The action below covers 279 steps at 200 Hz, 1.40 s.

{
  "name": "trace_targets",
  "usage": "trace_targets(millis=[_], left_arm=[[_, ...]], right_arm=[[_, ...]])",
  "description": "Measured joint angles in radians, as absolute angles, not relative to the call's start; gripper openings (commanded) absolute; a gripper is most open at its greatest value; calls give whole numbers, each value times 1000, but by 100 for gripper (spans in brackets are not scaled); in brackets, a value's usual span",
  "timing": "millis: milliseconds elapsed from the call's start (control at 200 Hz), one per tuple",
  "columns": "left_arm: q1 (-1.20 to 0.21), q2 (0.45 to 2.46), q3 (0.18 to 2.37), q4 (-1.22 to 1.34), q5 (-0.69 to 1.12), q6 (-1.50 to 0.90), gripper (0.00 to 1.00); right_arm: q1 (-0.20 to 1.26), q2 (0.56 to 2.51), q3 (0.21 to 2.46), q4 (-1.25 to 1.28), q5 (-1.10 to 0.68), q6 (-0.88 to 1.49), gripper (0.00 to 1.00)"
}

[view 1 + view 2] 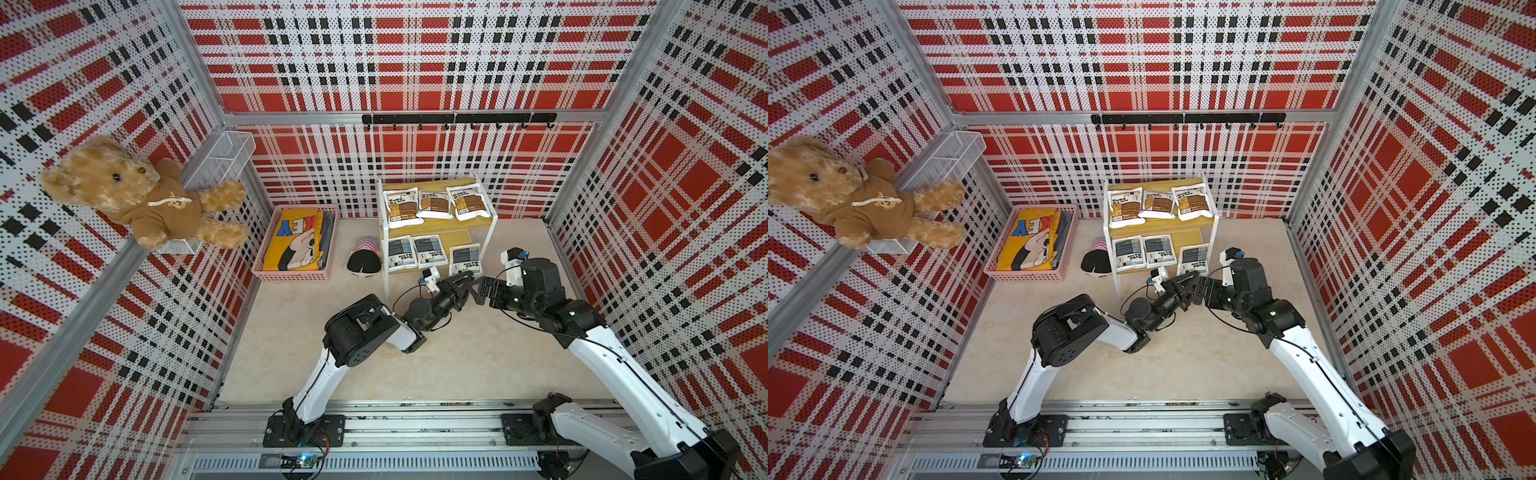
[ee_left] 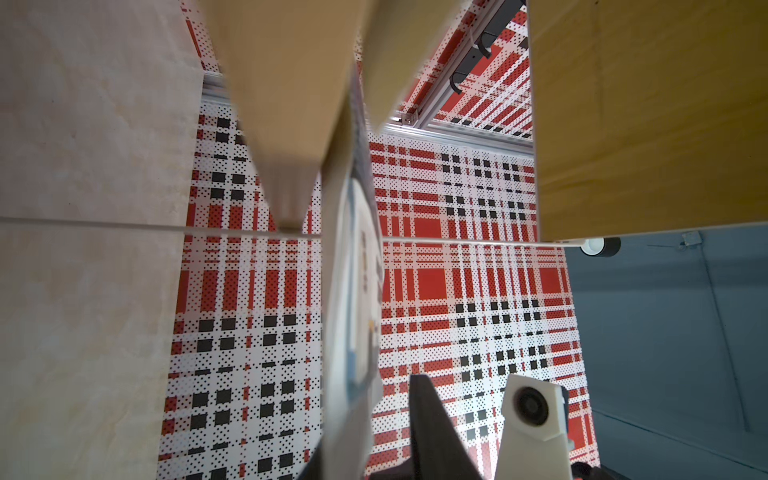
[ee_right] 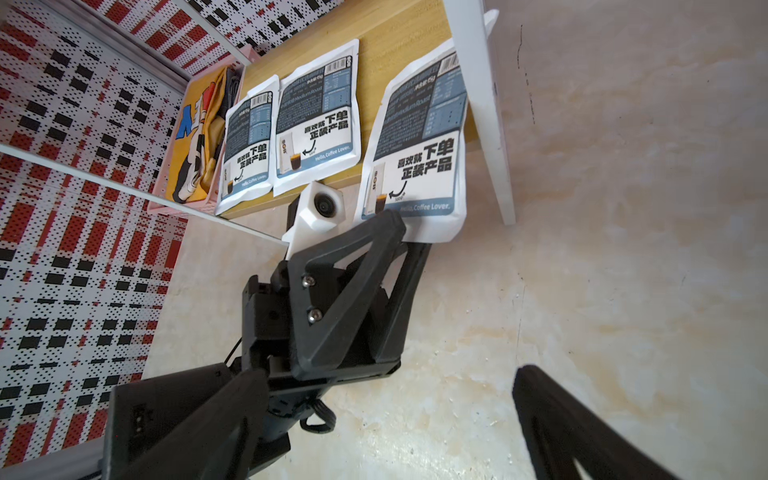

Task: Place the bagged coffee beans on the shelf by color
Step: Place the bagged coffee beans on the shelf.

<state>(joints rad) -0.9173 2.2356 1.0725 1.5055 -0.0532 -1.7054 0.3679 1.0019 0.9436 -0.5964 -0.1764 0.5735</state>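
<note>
The shelf [image 1: 446, 226] stands at the back of the floor. Three brown-panelled bagged coffee beans [image 1: 434, 203] lie on its upper board. Three grey-panelled bags lie on the lower board; the rightmost one [image 1: 465, 258] [image 3: 419, 145] overhangs the near edge. My left gripper [image 1: 468, 277] [image 3: 409, 237] straddles that bag's near edge, jaws slightly apart. In the left wrist view the bag [image 2: 353, 291] is edge-on, with a gap to one finger [image 2: 432, 415]. My right gripper [image 1: 481, 291] [image 3: 390, 390] is wide open over the floor, just right of the left one, holding nothing.
A pink basket [image 1: 266, 249] with a folded yellow cloth sits left of the shelf, a dark cap [image 1: 365, 262] between them. A teddy bear [image 1: 137, 195] and a white wire basket [image 1: 224, 158] hang on the left wall. A black hook rail [image 1: 457, 118] runs along the back wall.
</note>
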Motion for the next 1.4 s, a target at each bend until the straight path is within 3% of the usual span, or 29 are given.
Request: trace_targets(millis=[256, 471, 696, 842, 1072, 1398], left_arm=[[-917, 2241, 1115, 1464, -52, -1699, 33], [-910, 2244, 1152, 1445, -41, -1695, 20], [-904, 2251, 1167, 1441, -37, -1694, 21], [-903, 2257, 1170, 1442, -39, -1696, 28], [-902, 2262, 1148, 1441, -61, -1689, 17], [-892, 2251, 1066, 1451, -124, -1665, 17]], right_arm=[[355, 988, 925, -596, -187, 574, 100], [343, 981, 915, -593, -202, 574, 100], [339, 981, 915, -593, -210, 574, 100], [337, 981, 915, -593, -217, 574, 100], [337, 981, 913, -587, -226, 577, 100], [336, 984, 884, -570, -247, 589, 100]])
